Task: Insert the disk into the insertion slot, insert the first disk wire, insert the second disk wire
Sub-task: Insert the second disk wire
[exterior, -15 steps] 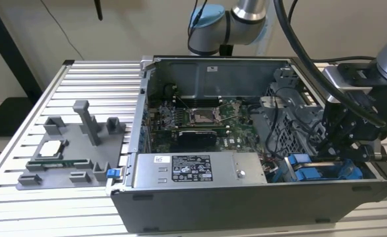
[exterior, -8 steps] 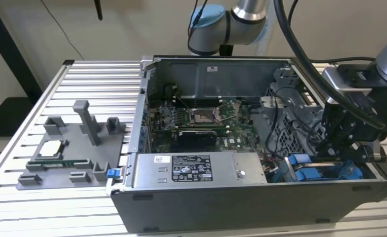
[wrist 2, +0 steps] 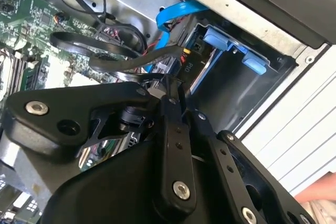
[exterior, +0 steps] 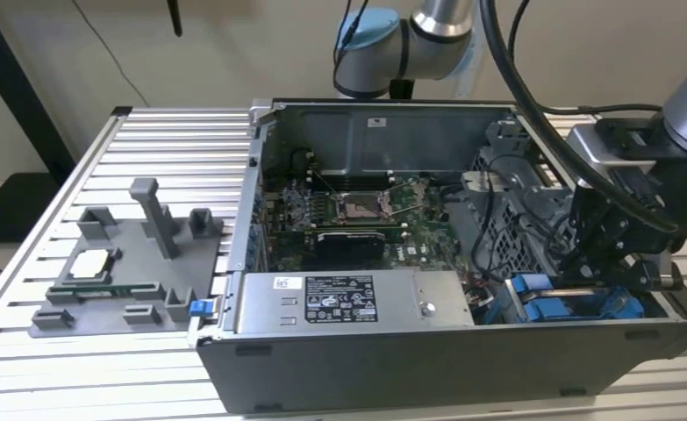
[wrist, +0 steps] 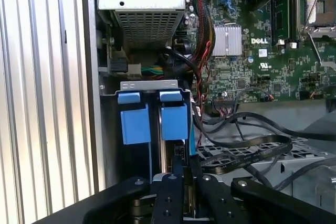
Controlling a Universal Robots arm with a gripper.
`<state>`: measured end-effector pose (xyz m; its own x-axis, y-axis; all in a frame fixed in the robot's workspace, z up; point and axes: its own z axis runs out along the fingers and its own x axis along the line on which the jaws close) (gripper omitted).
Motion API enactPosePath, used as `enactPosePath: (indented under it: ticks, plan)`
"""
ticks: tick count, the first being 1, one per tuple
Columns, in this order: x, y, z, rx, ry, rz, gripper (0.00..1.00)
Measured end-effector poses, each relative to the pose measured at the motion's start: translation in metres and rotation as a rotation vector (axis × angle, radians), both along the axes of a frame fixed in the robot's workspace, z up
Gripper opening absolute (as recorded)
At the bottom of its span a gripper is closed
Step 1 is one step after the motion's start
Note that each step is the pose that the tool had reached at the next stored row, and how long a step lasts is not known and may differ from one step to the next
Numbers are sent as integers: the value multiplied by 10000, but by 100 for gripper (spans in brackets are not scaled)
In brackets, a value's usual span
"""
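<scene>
My gripper [exterior: 595, 272] reaches down into the grey drive cage at the case's front corner, on the exterior view's right. Two blue carrier tabs [wrist: 173, 121] stand side by side in the insertion slot [wrist: 152, 85]. The disk [wrist: 169, 153] shows as a thin dark edge below one tab, seated in the cage. In both wrist views my gripper [wrist: 185, 163] is shut on a wire's plug right at that edge. A flat black wire [wrist 2: 105, 61] and a blue wire [wrist 2: 173, 11] both run to my gripper [wrist 2: 164, 85]. Which wire the plug belongs to is hidden.
A grey labelled power-supply box [exterior: 343, 298] lies along the case's front wall beside the cage. The motherboard [exterior: 361, 206] fills the case floor, with loose black cables [wrist: 241, 148] over the cage. A grey fixture with small parts [exterior: 121, 272] sits on the slatted table [exterior: 144, 132].
</scene>
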<state>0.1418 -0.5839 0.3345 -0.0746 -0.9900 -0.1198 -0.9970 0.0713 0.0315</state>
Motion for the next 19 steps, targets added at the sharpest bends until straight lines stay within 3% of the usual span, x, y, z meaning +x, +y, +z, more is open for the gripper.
enactPosePath:
  ticks: [1, 3, 13, 19]
  plan:
    - [0, 0, -3, 7, -1, 0, 100]
    - [0, 0, 27, 27, 0, 0, 100]
    - [0, 0, 461, 12, 8, -5, 100]
    - [0, 0, 614, 17, 9, -14, 100]
